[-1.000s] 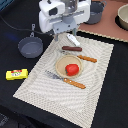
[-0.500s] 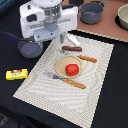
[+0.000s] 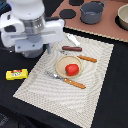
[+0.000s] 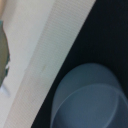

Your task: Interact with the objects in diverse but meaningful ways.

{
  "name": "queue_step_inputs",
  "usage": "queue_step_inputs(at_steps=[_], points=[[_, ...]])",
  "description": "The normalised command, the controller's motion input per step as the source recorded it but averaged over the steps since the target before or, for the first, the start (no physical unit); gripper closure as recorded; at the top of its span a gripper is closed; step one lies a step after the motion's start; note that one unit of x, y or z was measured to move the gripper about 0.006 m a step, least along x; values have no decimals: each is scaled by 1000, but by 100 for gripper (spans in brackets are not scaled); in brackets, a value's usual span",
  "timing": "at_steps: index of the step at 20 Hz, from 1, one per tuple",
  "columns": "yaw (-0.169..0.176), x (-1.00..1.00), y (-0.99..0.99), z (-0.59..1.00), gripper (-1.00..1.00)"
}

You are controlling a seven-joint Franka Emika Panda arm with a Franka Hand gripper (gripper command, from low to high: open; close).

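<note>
Swinging toward the exterior view's left, my arm (image 3: pixel 31 31) now fills that corner, off the mat's (image 3: pixel 95 80) far edge where it hung a second ago. One of my fingers is in sight in the exterior view, and my grip is partly open. Close under my wrist sits a grey round rim, I judge the saucepan (image 4: pixel 87 100), on the black tabletop (image 4: pixel 107 30) just beside the mat's edge. Farther off, the tomato (image 3: pixel 72 69) rests on its plate (image 3: pixel 61 64), with the sausage (image 3: pixel 71 49) beyond and the pot (image 3: pixel 92 12) farthest.

White arm (image 3: pixel 30 27) bulking large at the exterior view's left, wrist angled downward, claw partly visible
</note>
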Motion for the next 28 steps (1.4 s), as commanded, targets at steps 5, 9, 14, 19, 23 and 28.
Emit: queue_step_inputs(at_steps=[5, 9, 14, 19, 23, 28], points=[[243, -314, -127, -258, -100], [237, -387, -55, -214, -100], [211, -481, -46, -191, -100], [170, -556, -134, -183, -100], [103, -509, -314, -214, -100], [93, -450, -314, -367, -100]])
